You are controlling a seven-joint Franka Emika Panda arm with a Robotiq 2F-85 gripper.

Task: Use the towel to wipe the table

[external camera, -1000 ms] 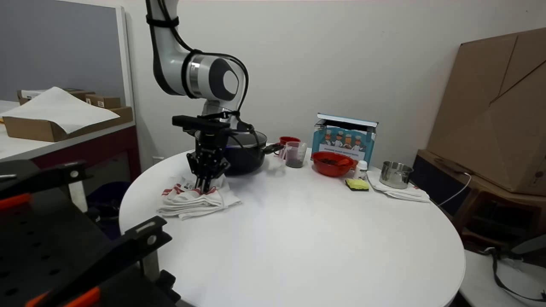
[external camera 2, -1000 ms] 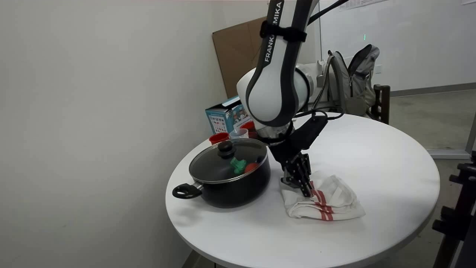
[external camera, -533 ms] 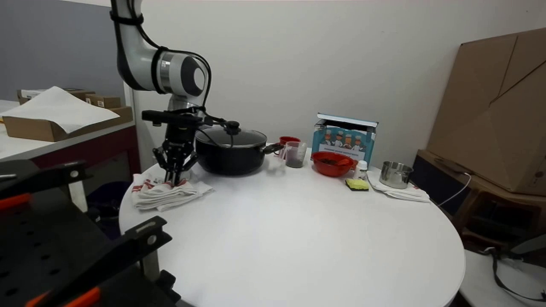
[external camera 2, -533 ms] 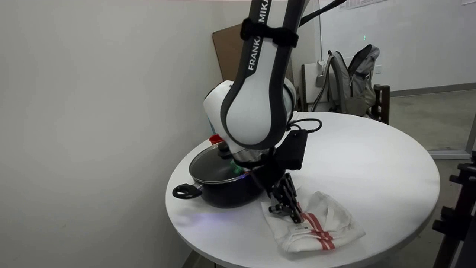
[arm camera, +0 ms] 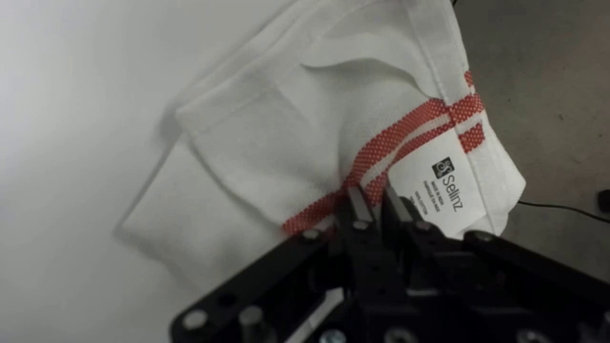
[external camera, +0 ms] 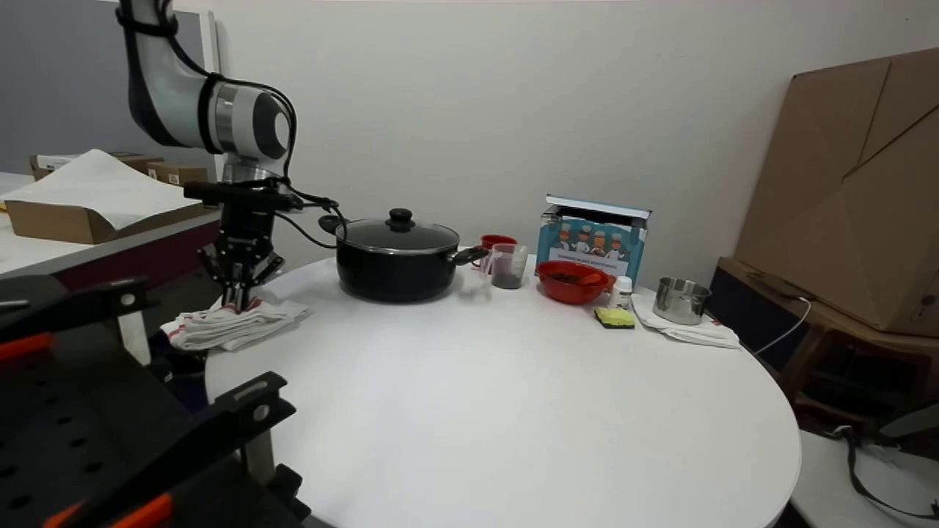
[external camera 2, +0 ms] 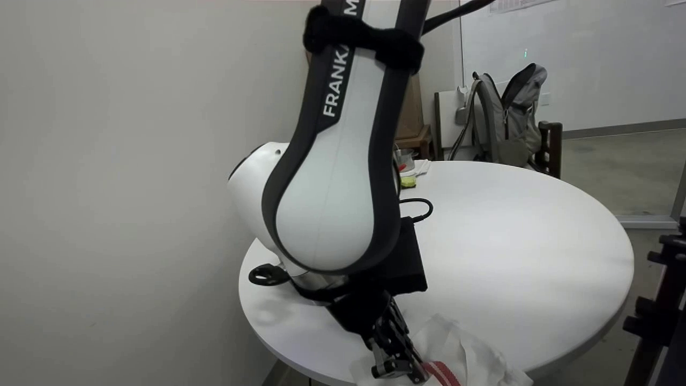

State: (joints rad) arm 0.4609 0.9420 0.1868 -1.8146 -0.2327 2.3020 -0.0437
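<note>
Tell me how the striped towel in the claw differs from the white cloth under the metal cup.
The towel is pinched in the claw; the cloth is ungripped, with the metal cup standing on it. The towel is rumpled and thickly layered; the cloth lies flatter. Both are white fabric.

A lab or office is suggested by the robot arm (external camera 2: 324,214) labelled FRANKA, the grey panel (external camera: 73,73), the large cardboard box (external camera: 858,198) and the backpack (external camera 2: 512,118); a kitchen is hinted at only by the lidded pot (external camera: 396,275) and red bowl (external camera: 576,293) on the round worktop (external camera: 513,411).
</note>
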